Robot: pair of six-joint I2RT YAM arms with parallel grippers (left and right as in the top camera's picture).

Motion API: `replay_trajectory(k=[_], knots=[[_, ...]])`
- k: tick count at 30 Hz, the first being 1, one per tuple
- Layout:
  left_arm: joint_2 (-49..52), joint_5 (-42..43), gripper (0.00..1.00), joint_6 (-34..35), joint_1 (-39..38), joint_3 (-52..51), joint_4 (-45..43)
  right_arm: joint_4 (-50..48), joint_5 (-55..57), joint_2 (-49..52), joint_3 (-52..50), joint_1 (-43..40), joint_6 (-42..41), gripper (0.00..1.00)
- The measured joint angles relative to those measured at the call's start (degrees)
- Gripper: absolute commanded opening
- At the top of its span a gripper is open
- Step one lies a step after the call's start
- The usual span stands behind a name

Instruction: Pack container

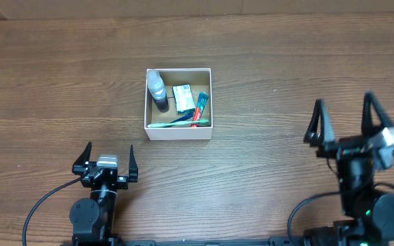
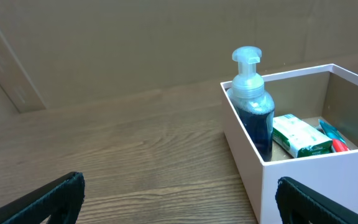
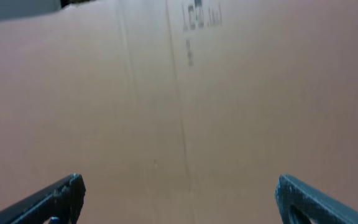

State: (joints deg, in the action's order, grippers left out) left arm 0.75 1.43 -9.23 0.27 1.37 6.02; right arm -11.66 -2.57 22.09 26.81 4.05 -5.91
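Observation:
The container [image 1: 178, 132] is a square white-walled box in the middle of the table; it also shows in the left wrist view [image 2: 303, 171]. Inside it stand a blue pump bottle [image 1: 157, 89] [image 2: 253, 109], a green packet [image 1: 183, 98] [image 2: 300, 138], and a red-and-teal tube [image 1: 200, 108] with a toothbrush along the near wall. My left gripper [image 1: 109, 156] [image 2: 179, 202] is open and empty, near the table's front, left of the container. My right gripper [image 1: 346, 117] [image 3: 179, 199] is open and empty at the right, raised, apart from the container.
A brown cardboard wall [image 3: 185, 93] fills the right wrist view and stands behind the table in the left wrist view [image 2: 104, 50]. Wood-grain table [image 1: 286, 75] surrounds the container on all sides.

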Motion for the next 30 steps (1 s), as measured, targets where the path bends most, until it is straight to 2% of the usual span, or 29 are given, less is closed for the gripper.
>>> replay_trajectory(k=[6, 18, 30], knots=[[0.0, 0.0, 1.0, 0.0, 0.0, 0.0, 0.0, -1.2, -0.6, -10.0, -12.5, -0.3, 0.0, 1.0], [0.0, 0.0, 1.0, 0.0, 0.0, 0.0, 0.0, 0.0, -1.7, -18.8, -24.9, -0.3, 0.0, 1.0], [0.0, 0.0, 1.0, 0.0, 0.0, 0.0, 0.0, 16.4, -1.7, -21.2, -25.7, -0.3, 0.0, 1.0]])
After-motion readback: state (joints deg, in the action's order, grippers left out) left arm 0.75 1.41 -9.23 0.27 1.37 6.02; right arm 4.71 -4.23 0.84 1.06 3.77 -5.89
